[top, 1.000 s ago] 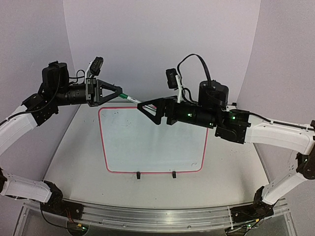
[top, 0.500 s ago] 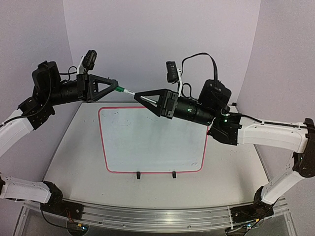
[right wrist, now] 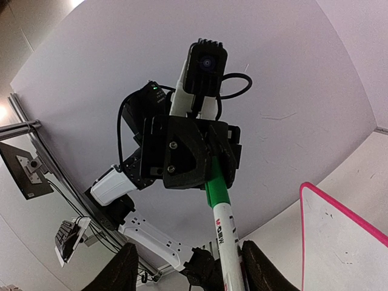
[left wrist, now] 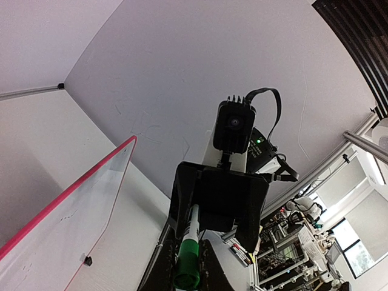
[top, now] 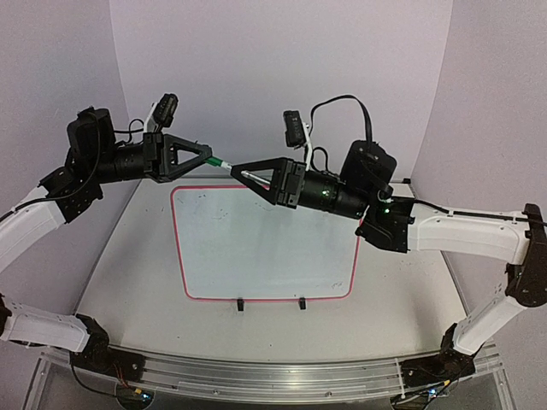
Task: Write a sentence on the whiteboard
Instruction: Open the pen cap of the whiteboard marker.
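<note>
A marker (top: 224,166) with a green cap and a white barrel hangs in the air above the whiteboard's (top: 256,248) far edge. My left gripper (top: 208,159) is shut on the green cap (left wrist: 187,262). My right gripper (top: 242,173) faces it from the right, its jaws partly apart around the white barrel (right wrist: 225,233). The barrel lies against one finger, with a gap to the other. The board has a red-pink frame and lies flat on the table. No sentence shows on it, only faint grey specks near its far left corner.
Two small black clips (top: 241,303) (top: 302,302) sit on the board's near edge. Grey tabletop (top: 128,256) surrounds the board, with purple-white walls (top: 273,68) behind and to both sides. The arm bases stand on the rail (top: 256,376) at the near edge.
The right gripper has risen, slid left over the marker's barrel and narrowed its jaws. The left gripper swung slightly left, then back, still gripping the cap.
</note>
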